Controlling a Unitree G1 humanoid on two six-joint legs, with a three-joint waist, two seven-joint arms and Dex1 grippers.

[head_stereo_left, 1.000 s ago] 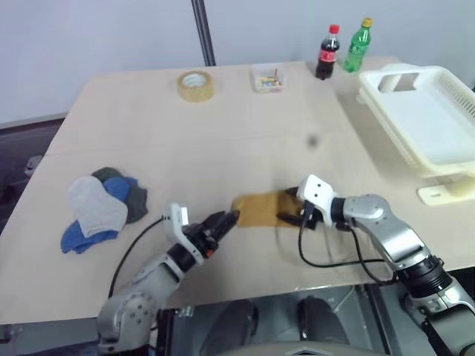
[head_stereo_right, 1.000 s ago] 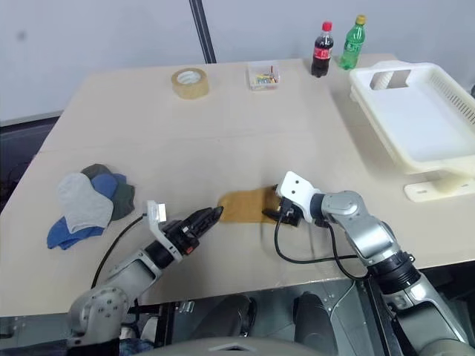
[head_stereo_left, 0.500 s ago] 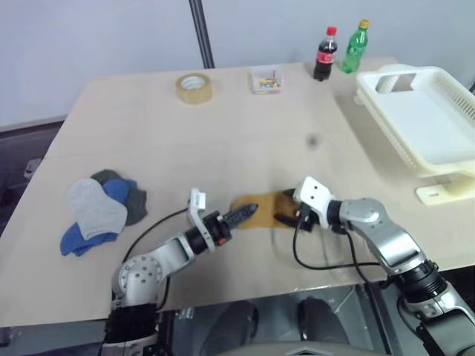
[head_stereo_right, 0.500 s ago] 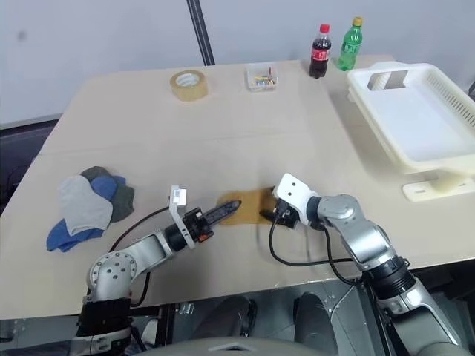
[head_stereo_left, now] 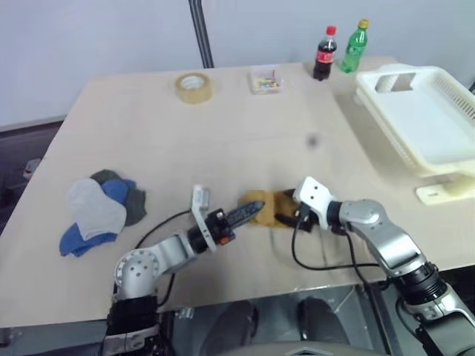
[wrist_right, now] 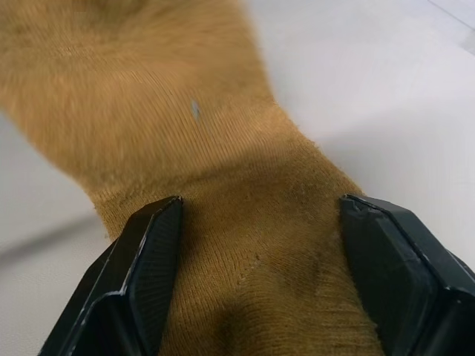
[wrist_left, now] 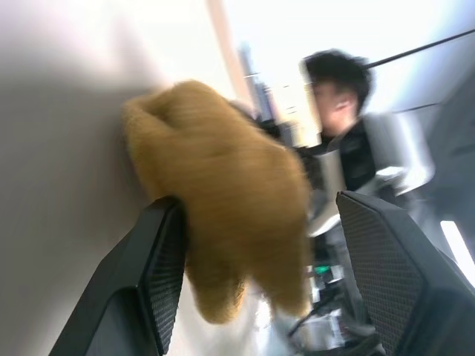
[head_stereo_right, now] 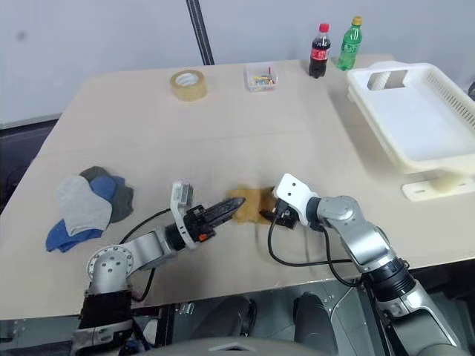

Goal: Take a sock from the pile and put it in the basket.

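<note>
The mustard-yellow knitted sock (head_stereo_right: 250, 205) lay on the pale wooden table (head_stereo_right: 223, 111) between the two hands, well apart from the loose pile of grey and blue socks (head_stereo_right: 85, 204) off to the outer side of the left gripper (head_stereo_right: 228, 210).

The right gripper (wrist_right: 256, 245) had its black fingers spread wide, one on each side of the sock's near end, the fabric lying between them without being pinched. The left gripper also stood wide open, with the sock's bunched other end sitting between its fingers (wrist_left: 159, 259), resting against one finger and clear of the other.

To do this step well, I judged one hand should close firmly on a thick fold while the other stayed open and cleared, so the cloth was not pulled two ways; then lift before carrying.

The sock's long axis ran from one gripper to the other, its crumpled end toward the left gripper. The large white slotted plastic basket (head_stereo_right: 415, 119) stood far beyond the right gripper, empty.
</note>
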